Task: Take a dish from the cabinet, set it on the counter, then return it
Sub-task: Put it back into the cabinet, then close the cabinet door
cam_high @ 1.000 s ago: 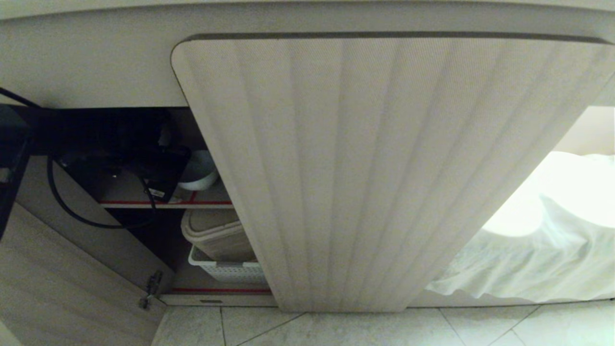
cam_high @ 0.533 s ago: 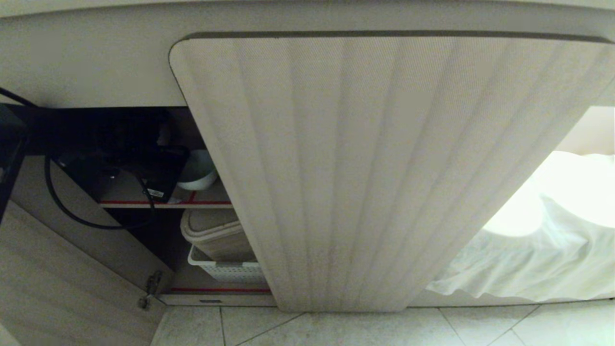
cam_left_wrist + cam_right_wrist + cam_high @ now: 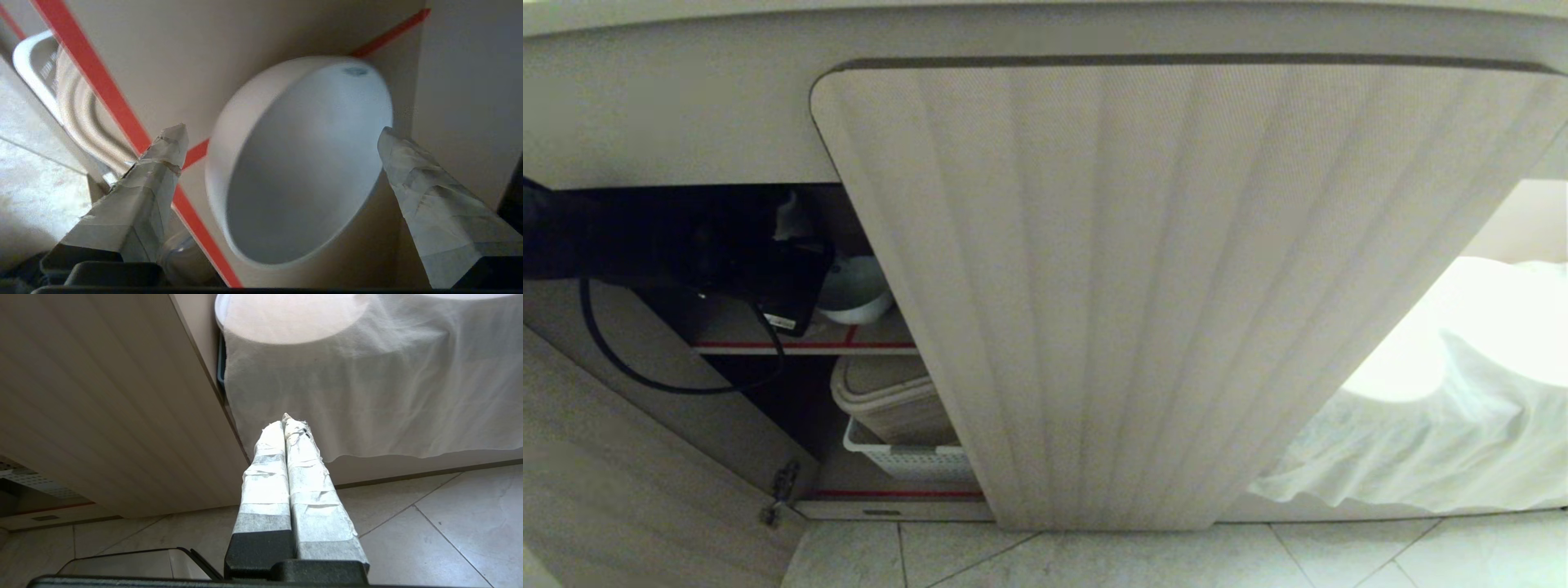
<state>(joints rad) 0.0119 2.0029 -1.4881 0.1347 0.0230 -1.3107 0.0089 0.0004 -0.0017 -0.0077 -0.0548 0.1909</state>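
- I have the left tool (image 3: 282, 134) reaching into the cabinet (image 3: 1176, 286), with its taped fingers (image 3: 163, 159) spread wide, one on each side of the dish (image 3: 300, 163) and holding nothing
- From the left wrist camera, neither finger looks to be touching the dish; one tip sits just beside its rim near the cabinet's inner wall, the other is off its outer side, over the red shelf edge (image 3: 94, 77)
- The dish stands upright on the upper shelf (image 3: 866, 336), mouth open toward the camera, empty, with a small dark mark (image 3: 354, 71) just inside the rim
- From the head camera I see the dish (image 3: 854, 292) just behind the near edge of the ribbed door (image 3: 1176, 286), partly covered by the dark body of the left arm (image 3: 760, 278); a black cable (image 3: 645, 371) loops below the arm
- Below the dish's shelf, a beige lidded bin (image 3: 890, 400) sits in a white perforated basket (image 3: 907, 461)
- The right tool (image 3: 286, 422) hangs outside the cabinet, above the tiled floor (image 3: 429, 522), its taped fingers pressed together and empty
- Beyond the right tool, a white cloth (image 3: 367, 388) drapes down beside the ribbed door
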